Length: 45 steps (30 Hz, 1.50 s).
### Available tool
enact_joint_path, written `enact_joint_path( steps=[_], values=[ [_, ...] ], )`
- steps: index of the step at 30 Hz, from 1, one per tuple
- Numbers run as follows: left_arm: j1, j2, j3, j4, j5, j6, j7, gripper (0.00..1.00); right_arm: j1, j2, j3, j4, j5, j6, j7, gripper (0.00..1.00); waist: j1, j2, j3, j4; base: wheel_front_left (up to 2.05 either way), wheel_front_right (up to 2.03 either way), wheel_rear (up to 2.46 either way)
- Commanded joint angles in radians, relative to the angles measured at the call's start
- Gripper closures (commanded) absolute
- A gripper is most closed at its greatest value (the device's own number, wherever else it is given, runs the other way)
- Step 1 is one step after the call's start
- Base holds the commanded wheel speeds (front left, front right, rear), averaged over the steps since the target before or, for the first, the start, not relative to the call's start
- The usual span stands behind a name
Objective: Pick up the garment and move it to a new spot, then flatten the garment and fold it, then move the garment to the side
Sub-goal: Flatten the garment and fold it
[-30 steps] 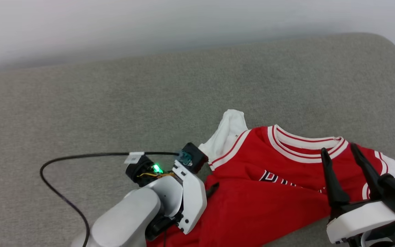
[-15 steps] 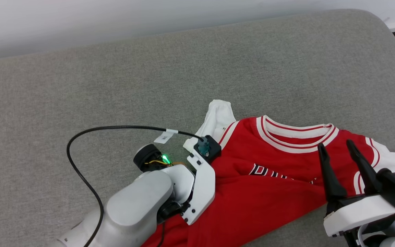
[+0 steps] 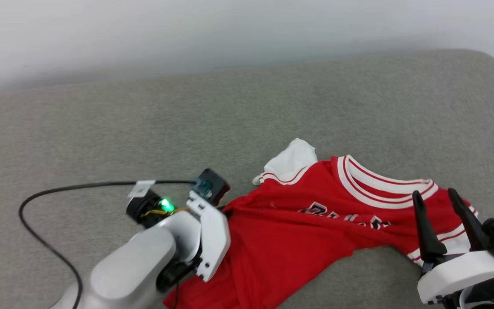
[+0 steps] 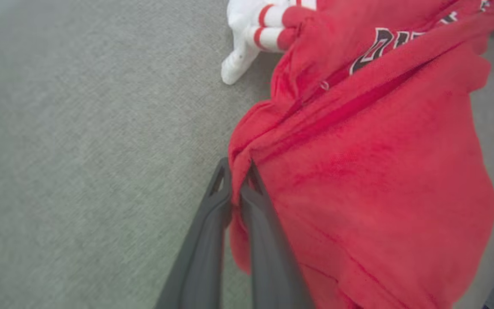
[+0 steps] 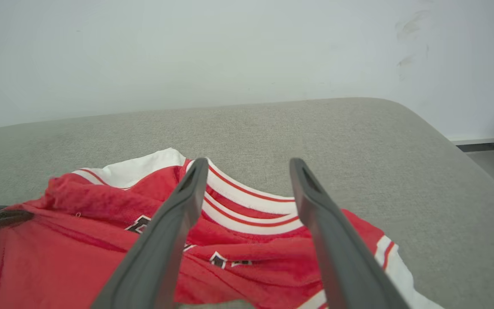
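The garment, a red jersey with white sleeves, striped collar and black lettering, is seen crumpled and creased by the grey cushion's near edge, right of middle.

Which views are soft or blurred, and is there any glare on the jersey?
Head view: even, soft light, no glare on the red jersey; the wall behind looks hazy; a green light glows on the left wrist. Left wrist view: left gripper smeared low in frame, cloth soft. Right wrist view: sharpest; right gripper blurs near the lens.
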Motion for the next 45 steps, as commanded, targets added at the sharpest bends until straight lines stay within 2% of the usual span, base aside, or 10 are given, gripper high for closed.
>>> enact_joint_path(
  steps=[1,11,15,18,20,21,22,35,42,45],
  values=[
    [0.034,0.025,0.006,-0.019,-0.005,0.016,-0.005,1.00,0.009,0.001,0.000,-0.006,-0.005,0.000,0.002,0.00,-0.0001,-0.0001,-0.036,0.042,0.00,0.00,0.00],
    [0.383,0.227,0.103,-0.366,-0.119,0.279,-0.033,1.00,0.067,0.001,-0.019,-0.019,-0.001,0.000,0.037,0.00,-0.0001,-0.0001,-0.118,0.156,0.00,0.00,0.00],
    [0.548,0.265,0.138,-0.452,-0.199,0.374,-0.048,1.00,0.083,0.001,-0.012,-0.027,-0.002,0.000,0.037,0.00,-0.0001,-0.0001,-0.137,0.178,0.00,0.00,0.00],
    [0.647,0.265,0.153,-0.482,-0.252,0.412,-0.069,1.00,0.095,0.001,-0.005,-0.033,-0.003,0.000,0.036,0.00,-0.0001,-0.0001,-0.147,0.185,0.00,0.00,0.00],
    [0.687,0.251,0.153,-0.492,-0.275,0.423,-0.079,1.00,0.098,0.001,0.003,-0.036,0.001,0.000,0.039,0.00,-0.0001,-0.0001,-0.151,0.186,0.00,0.00,0.00],
    [0.695,0.240,0.162,-0.496,-0.284,0.426,-0.093,0.55,0.100,0.001,0.004,-0.036,-0.002,0.000,0.039,0.00,-0.0001,-0.0001,-0.153,0.186,0.00,0.00,0.00],
    [0.699,0.239,0.162,-0.494,-0.280,0.426,-0.104,0.00,0.102,0.001,0.005,-0.034,-0.002,0.000,0.038,0.00,-0.0001,-0.0001,-0.156,0.187,0.00,0.00,0.00],
    [0.553,0.188,0.312,-0.458,-0.153,0.445,-0.422,0.00,0.109,0.001,0.028,-0.019,-0.002,0.000,0.023,0.00,-0.0001,-0.0001,-0.203,0.162,0.00,0.00,0.00],
    [0.466,0.171,0.356,-0.399,-0.133,0.413,-0.495,0.00,0.080,0.001,0.036,-0.028,-0.017,0.000,0.025,0.00,-0.0001,-0.0001,-0.184,0.144,0.00,0.00,0.00],
    [0.403,0.160,0.349,-0.353,-0.128,0.373,-0.491,0.00,0.058,-0.001,0.052,-0.033,-0.026,0.000,0.028,0.00,-0.0001,-0.0001,-0.163,0.126,0.00,0.00,0.00]
  ],
)
